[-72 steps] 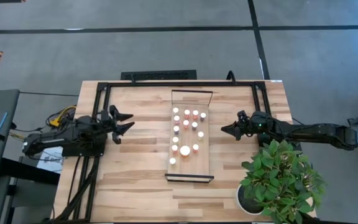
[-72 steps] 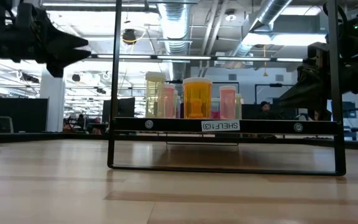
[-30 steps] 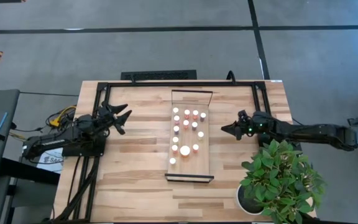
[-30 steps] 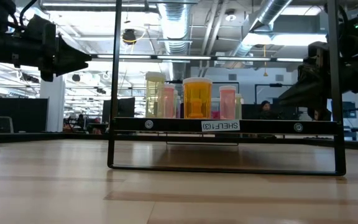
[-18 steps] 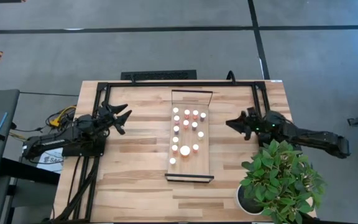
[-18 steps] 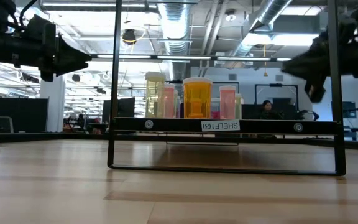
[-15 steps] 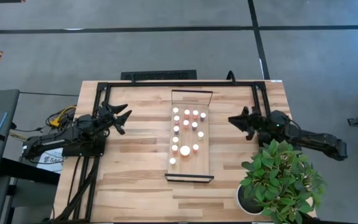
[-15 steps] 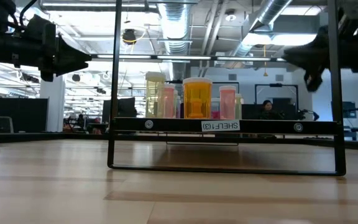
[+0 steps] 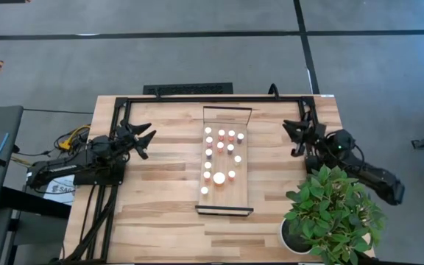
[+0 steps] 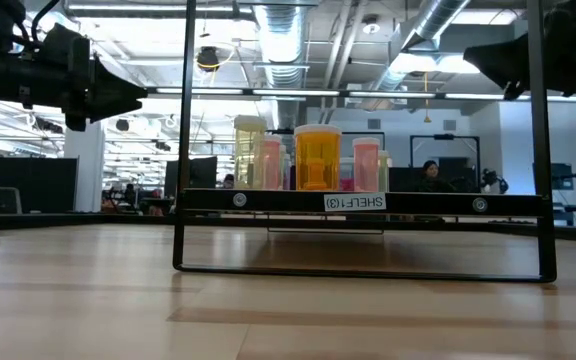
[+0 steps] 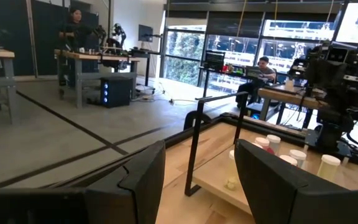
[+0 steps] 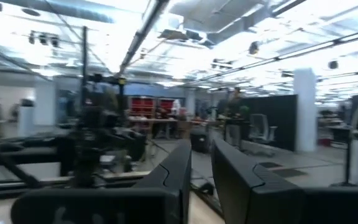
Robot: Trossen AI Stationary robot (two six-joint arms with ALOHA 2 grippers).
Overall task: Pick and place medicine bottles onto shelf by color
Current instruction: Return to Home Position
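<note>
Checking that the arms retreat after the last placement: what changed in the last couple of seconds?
The right gripper pulled back rightward from the shelf and turned toward the far side. The left gripper drew back slightly too. Nothing was grasped or released; the medicine bottles stayed put.

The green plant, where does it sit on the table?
In the high view the potted plant stands on the table's right-hand corner at the picture's bottom, right of the shelf, beside the right gripper.

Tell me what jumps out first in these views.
A cluster of white-capped medicine bottles stands on the shelf at the table's centre. The left pincer and right pincer hover at either side, empty; a leafy potted plant fills the corner beside the right arm.
</note>
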